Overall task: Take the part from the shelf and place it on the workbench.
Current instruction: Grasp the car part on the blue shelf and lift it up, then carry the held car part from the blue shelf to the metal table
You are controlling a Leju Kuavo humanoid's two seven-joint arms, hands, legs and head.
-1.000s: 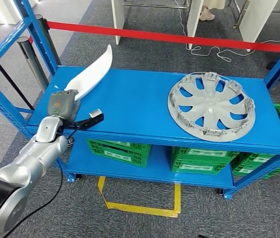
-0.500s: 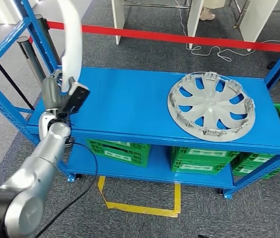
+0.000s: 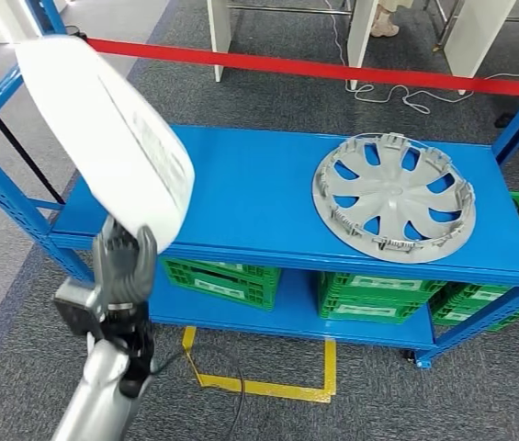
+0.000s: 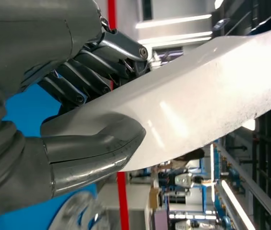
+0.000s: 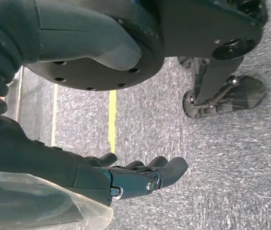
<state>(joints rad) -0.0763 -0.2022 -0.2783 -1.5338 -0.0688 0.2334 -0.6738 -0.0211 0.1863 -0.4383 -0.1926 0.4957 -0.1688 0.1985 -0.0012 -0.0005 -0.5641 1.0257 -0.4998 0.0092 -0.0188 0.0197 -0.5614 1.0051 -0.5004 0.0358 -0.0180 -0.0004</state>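
One left hand grips the white curved panel, thumb and fingers clamped on its lower end, raised in front of the blue shelf (hubcap on top). Right hand hangs over grey carpet, fingers loosely extended, holding nothing.

Glossy smooth white plastic part between the matt grey fingers, blue painted metal shelf, silver plastic wheel cover, rough grey carpet floor

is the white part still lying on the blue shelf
No, the left robot hand holds the white part raised in the air in front of the blue shelf, clear of its top.
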